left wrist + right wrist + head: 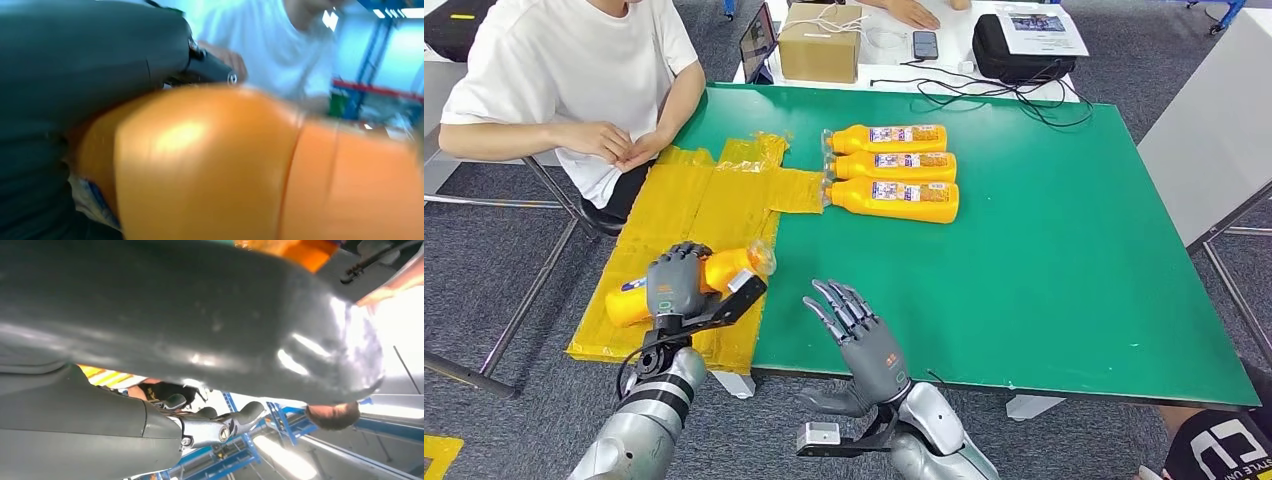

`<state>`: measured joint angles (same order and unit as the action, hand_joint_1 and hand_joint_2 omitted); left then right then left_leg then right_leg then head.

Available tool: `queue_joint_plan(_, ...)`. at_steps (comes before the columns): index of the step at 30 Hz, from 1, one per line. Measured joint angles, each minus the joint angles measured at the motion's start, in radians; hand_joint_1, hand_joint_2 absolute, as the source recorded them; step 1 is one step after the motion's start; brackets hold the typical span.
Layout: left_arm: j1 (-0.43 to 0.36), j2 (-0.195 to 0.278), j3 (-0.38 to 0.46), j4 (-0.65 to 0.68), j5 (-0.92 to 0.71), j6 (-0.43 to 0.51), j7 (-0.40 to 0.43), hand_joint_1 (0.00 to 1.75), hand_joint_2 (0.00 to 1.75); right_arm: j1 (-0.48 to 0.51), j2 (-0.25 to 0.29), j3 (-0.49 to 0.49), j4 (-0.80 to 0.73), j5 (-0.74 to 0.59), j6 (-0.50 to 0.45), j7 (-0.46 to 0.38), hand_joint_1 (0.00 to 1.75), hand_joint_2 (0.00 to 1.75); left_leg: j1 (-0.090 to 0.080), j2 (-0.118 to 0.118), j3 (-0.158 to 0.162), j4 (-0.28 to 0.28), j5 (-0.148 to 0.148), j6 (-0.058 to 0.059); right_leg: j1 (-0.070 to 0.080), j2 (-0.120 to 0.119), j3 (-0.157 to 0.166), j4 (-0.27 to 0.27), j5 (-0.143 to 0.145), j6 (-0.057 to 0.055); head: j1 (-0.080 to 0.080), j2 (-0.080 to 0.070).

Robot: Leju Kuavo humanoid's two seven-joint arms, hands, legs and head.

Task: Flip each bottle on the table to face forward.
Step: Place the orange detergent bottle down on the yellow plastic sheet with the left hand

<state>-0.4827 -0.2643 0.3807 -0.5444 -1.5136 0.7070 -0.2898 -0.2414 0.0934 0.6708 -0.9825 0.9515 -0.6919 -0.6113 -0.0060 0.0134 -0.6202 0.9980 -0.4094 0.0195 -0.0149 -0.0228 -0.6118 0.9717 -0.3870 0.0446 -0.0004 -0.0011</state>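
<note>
I see a green table [1064,270] across the frame's middle, yellow sheeting [694,200] on its left part, a seated person [564,90] at upper left. Three orange bottles [892,171] lie side by side at centre, long axes left-right, caps left. My left hand [676,283] grips a fourth bottle [724,272] at lower left, cap up-right. My right hand [864,345] hovers empty, fingers spread.

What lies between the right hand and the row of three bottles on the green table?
In the head view, bare green tabletop alone separates the right hand from the three orange bottles; nothing sits on that stretch.
</note>
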Motion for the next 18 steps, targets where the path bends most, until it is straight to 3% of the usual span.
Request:
queue_joint_plan(5,0.019,-0.002,-0.032,0.077,-0.011,0.004,-0.005,1.75,1.75,0.036,0.015,-0.087,0.020,0.036,0.000,-0.021,0.00,0.00,0.000,0.000,0.002,0.000,0.000,0.000,0.000,0.000,0.002,0.000,0.000,0.000,0.000,0.000)
queue_joint_plan(7,0.028,-0.003,-0.047,0.082,-0.010,0.005,-0.010,1.64,1.75,0.040,0.017,-0.103,0.026,0.036,0.000,-0.020,0.00,0.00,0.000,0.000,0.004,0.000,0.000,0.000,0.000,0.000,0.003,0.000,-0.001,0.000,0.000,0.000)
queue_joint_plan(8,0.031,-0.003,-0.055,0.082,-0.007,0.005,-0.015,1.48,1.75,0.042,0.018,-0.109,0.028,0.036,0.000,-0.020,0.00,0.00,0.000,0.000,0.005,0.000,0.000,-0.001,0.000,0.000,0.004,0.000,-0.001,0.000,0.000,0.000)
queue_joint_plan(12,0.029,-0.006,-0.075,0.089,0.077,-0.002,-0.086,0.31,1.75,0.049,0.023,-0.126,0.036,0.040,0.000,-0.017,0.00,0.00,0.000,-0.001,0.006,0.000,0.000,-0.001,0.000,-0.001,0.006,0.000,-0.001,0.000,0.000,0.000)
queue_joint_plan(15,0.013,-0.018,-0.076,0.105,0.209,-0.076,-0.180,0.06,1.75,0.060,0.024,-0.141,0.036,0.055,0.000,-0.015,0.00,0.00,0.000,-0.004,0.009,0.000,0.000,0.000,0.000,-0.004,0.009,0.000,-0.001,0.000,0.000,0.000)
queue_joint_plan(18,0.003,-0.038,-0.077,0.107,0.301,-0.186,-0.242,0.00,1.75,0.069,0.025,-0.155,0.036,0.069,0.000,-0.013,0.00,0.00,0.000,-0.005,0.011,0.000,0.000,0.000,-0.001,-0.005,0.012,0.000,-0.001,0.000,0.000,0.000)
